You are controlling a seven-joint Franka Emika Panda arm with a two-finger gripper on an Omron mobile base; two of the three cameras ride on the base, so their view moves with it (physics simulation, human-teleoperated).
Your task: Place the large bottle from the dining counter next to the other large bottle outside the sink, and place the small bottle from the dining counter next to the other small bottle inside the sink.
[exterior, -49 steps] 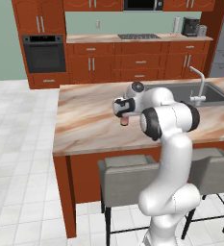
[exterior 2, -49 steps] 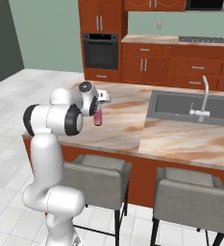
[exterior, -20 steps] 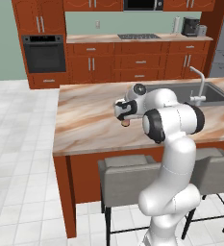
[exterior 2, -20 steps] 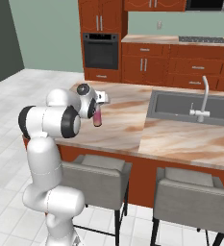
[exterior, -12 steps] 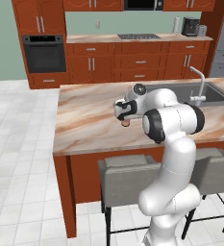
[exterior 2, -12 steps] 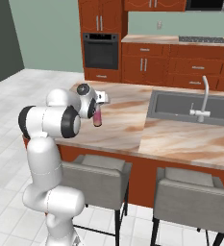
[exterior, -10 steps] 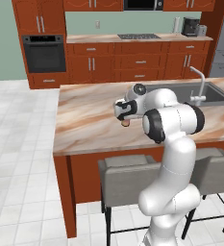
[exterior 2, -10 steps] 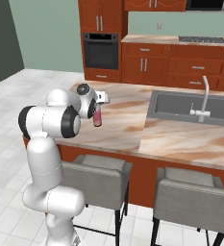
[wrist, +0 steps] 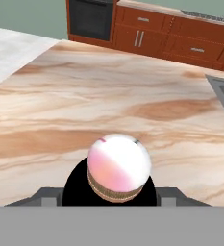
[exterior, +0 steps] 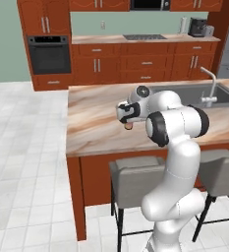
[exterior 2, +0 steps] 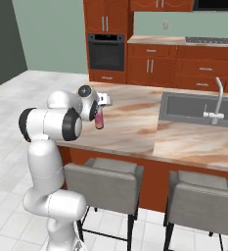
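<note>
**Gradient bottle held above dining counter**

Kitchen, long beige-pink marbled dining counter (exterior 2: 135, 127) over reddish-brown wood base. Tall slim pink-to-yellow gradient bottle (exterior 2: 99, 117) hangs clear of the stone, near the counter's left end, clamped between the jaws of the dark two-finger gripper (exterior 2: 100, 105). Grey rectangular metal sink (exterior 2: 193, 109) with curved silver faucet (exterior 2: 217, 98) well apart to the right. Grey stools (exterior 2: 103, 184) below the counter edge
</note>
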